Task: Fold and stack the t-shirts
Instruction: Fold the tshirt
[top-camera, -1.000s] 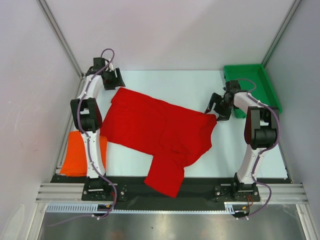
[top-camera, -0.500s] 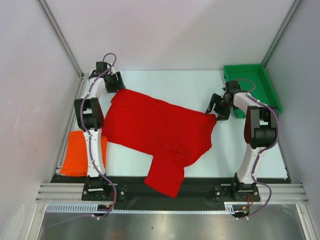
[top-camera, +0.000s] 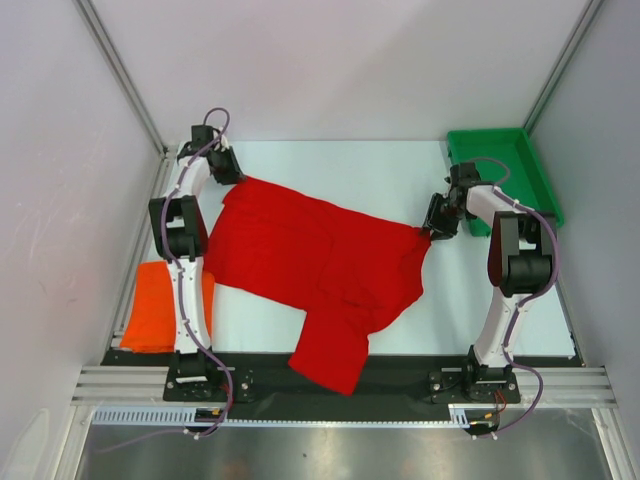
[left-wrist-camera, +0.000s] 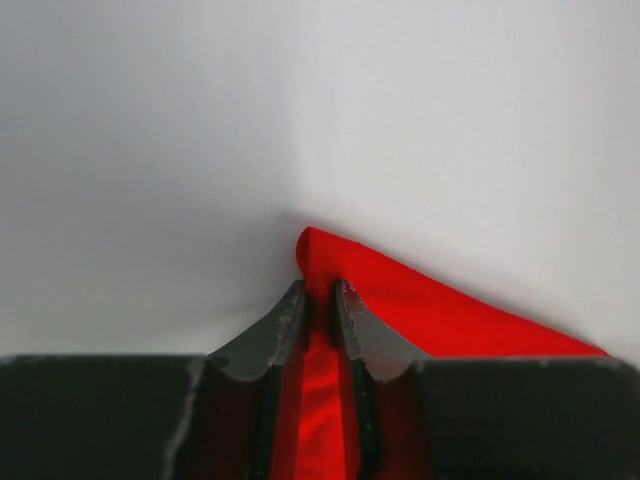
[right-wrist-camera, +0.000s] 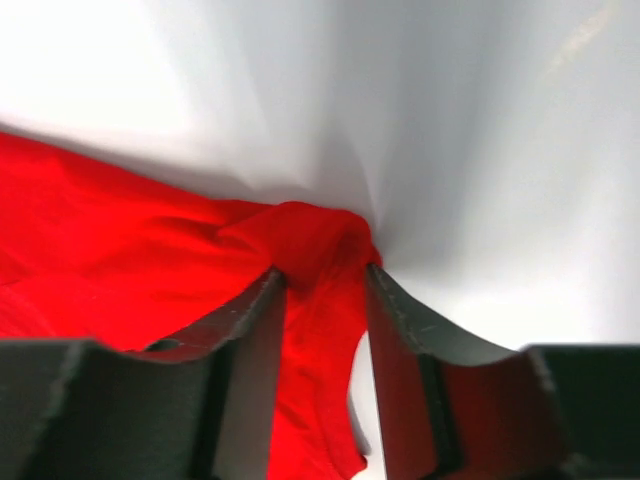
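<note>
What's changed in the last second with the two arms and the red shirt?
The left gripper moved in onto the far-left corner of the red t-shirt and shut on it. The right gripper, open before, closed on its right corner. The orange t-shirt and green tray stayed as they were.

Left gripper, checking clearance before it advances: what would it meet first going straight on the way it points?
The corner of the red shirt, pinched by the left gripper itself. Past that only a white surface shows, though depth is unclear.
</note>
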